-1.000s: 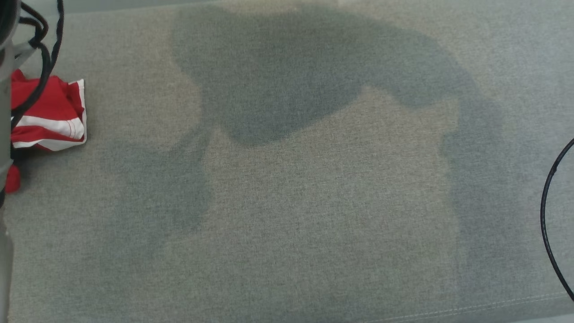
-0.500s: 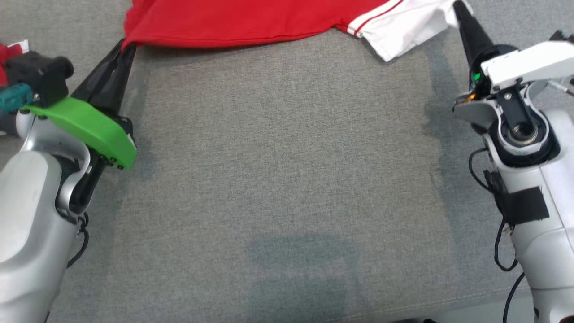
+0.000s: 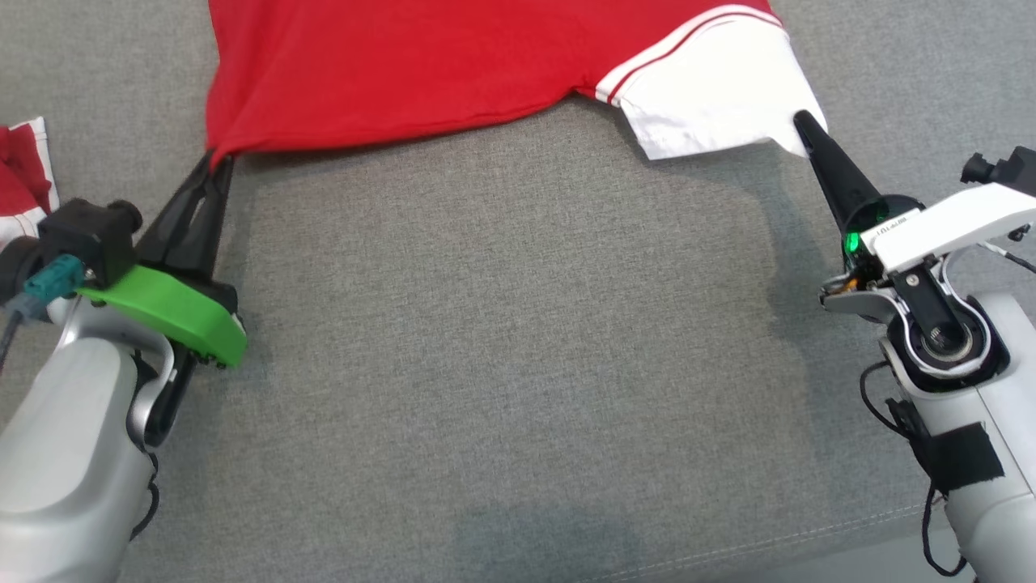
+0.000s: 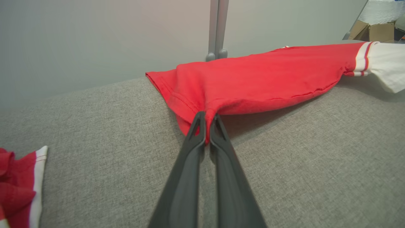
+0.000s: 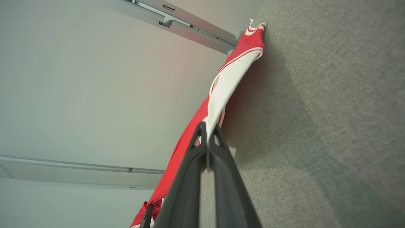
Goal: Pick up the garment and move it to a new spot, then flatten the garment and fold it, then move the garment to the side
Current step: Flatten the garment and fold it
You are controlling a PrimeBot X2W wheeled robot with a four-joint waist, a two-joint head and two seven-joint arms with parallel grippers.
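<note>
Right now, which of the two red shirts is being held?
The spread shirt: left claw pinches its red corner, right claw its white sleeve. The crumpled shirt lies apart.

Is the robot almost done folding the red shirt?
Not yet. Done: the red shirt is picked up, left gripper pinching a red corner, right gripper pinching the white sleeve. In hand: stretched between them over the grey cushion. Left: flattening, folding, moving it aside.

Garments: two, the red garment (image 3: 405,73) and a red-and-white bundle (image 3: 24,174).
Pairs of jaws: two, on the left gripper (image 3: 217,159) and the right gripper (image 3: 801,121).
Upholstered surfaces: one grey surface (image 3: 518,324).
Boxes: one cardboard box (image 4: 368,30).
</note>
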